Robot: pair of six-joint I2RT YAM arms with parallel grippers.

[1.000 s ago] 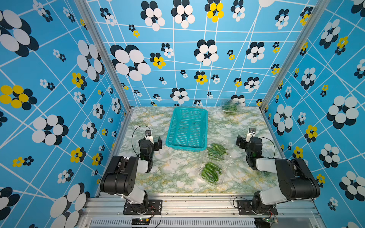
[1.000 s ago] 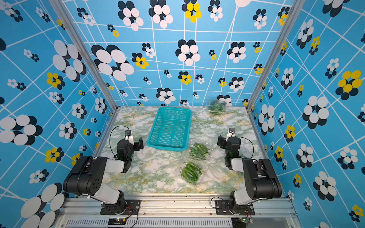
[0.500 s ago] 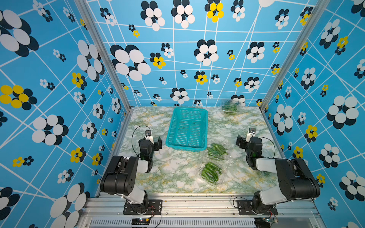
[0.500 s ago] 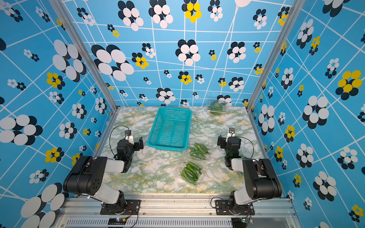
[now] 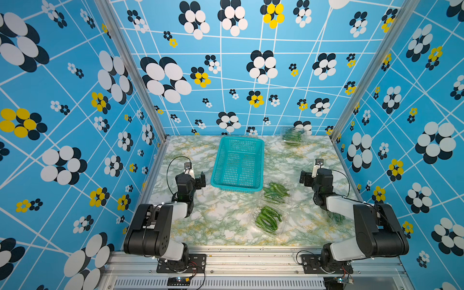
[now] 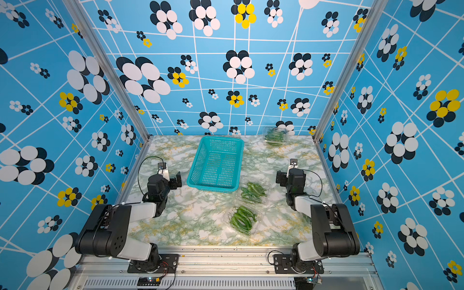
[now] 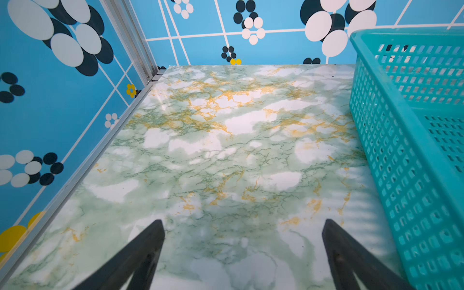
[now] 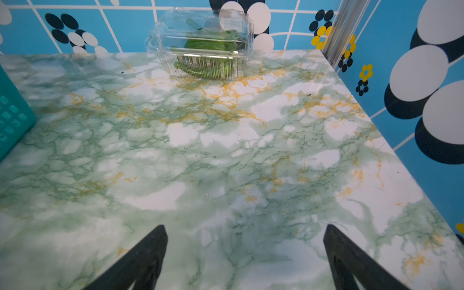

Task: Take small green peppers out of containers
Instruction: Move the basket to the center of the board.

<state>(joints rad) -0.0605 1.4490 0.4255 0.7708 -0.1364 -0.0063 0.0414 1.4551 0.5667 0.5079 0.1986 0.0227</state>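
Your left pincer [image 7: 242, 223] and right pincer [image 8: 244, 228] both stood wide apart over the bench [image 7: 226, 150], holding nothing. Two containers [image 5: 276, 192] of small green peppers [image 5: 268, 219] lay mid-bench beside the teal basket [image 5: 238, 164]; a third container [image 8: 200, 45] sat at the far edge near the right corner.

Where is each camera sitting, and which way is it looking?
Top views: high over the front edge, looking down; left arm, right arm, basket, near container, middle container, far container show in both.
Left wrist: on the left arm, facing the back wall; open left gripper shows, basket beside.
Right wrist: on the right arm, facing the back wall; open right gripper shows, far container ahead.
Shared: every view catches the basket.
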